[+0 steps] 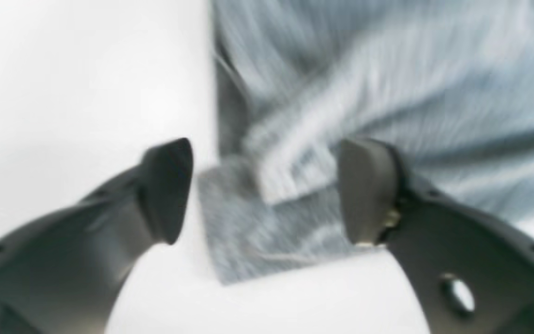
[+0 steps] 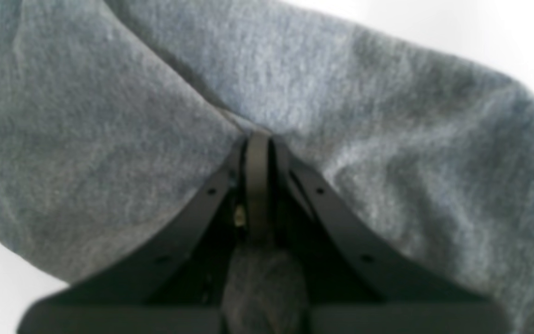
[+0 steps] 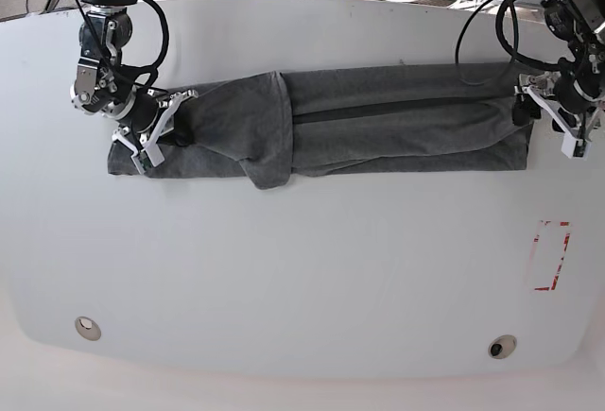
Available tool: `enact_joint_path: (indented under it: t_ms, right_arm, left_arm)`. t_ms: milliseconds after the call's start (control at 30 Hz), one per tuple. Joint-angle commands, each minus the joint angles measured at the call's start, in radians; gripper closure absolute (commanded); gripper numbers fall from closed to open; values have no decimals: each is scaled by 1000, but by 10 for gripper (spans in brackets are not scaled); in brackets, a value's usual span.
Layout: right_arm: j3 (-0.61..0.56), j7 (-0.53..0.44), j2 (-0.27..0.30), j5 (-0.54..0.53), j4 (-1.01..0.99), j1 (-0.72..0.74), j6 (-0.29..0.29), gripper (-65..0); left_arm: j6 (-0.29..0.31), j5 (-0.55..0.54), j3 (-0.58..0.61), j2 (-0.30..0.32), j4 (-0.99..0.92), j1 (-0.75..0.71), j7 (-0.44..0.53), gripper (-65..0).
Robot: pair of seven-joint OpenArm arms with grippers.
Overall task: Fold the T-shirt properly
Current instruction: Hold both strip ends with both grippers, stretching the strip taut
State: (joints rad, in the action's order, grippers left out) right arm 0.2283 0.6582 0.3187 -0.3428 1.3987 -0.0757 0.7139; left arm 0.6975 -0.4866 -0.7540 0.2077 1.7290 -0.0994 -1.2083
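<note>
My left tool (image 1: 267, 190) stands spread, a corner of the T-shirt (image 3: 378, 123) lying loose between its fingers. My right tool (image 2: 257, 153) is pressed together, pinching a bunch of the shirt's cloth at the other end. The shirt lies as a long band across the white counter (image 3: 302, 269). I judge the next fold needs both ends taut and edges aligned. No readable writing shows anywhere.
</note>
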Motion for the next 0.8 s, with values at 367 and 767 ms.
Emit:
enact_joint_path:
  t_ms: [367, 767]
  right_arm:
    - [0, 59, 4, 55, -2, -2, -16, -24]
    - [-2, 59, 3, 55, -2, -2, -16, -24]
  left_arm:
    - [1, -154, -42, 143, -311, 68, 2, -478]
    - [1, -169, 9, 146, -439, 102, 3, -479]
